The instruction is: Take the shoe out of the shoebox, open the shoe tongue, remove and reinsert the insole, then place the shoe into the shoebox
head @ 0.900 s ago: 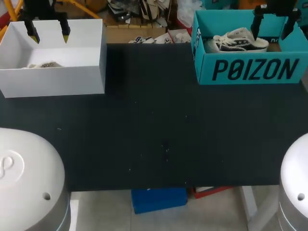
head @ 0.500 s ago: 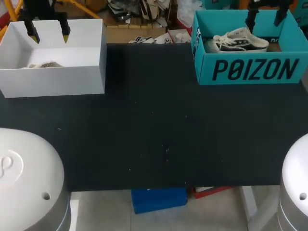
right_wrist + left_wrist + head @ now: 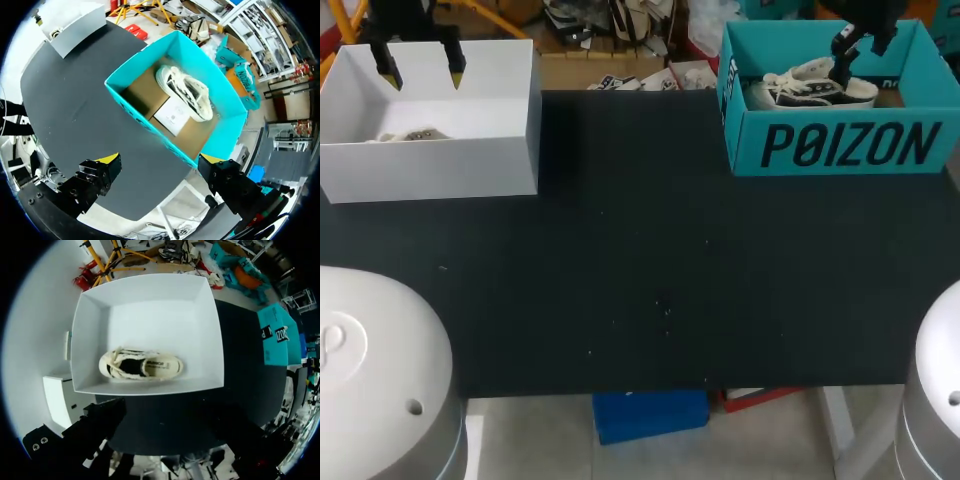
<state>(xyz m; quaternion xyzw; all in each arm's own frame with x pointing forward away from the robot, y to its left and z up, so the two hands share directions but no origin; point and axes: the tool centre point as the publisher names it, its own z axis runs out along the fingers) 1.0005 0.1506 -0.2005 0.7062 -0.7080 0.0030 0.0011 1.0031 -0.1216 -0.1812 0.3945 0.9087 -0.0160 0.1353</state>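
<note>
Black, yellow-tipped left claw and right claw sit beyond rounded pale-grey arm housings.

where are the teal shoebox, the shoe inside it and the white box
teal shoebox (image 3: 840, 145), head view, front wall
shoe (image 3: 186, 92), right wrist view, middle of its upper
white box (image 3: 430, 170), head view, front wall

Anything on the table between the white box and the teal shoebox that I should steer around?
No. In the head view, the stretch of black table between the white box and the teal shoebox is bare; nothing stands there.
</note>
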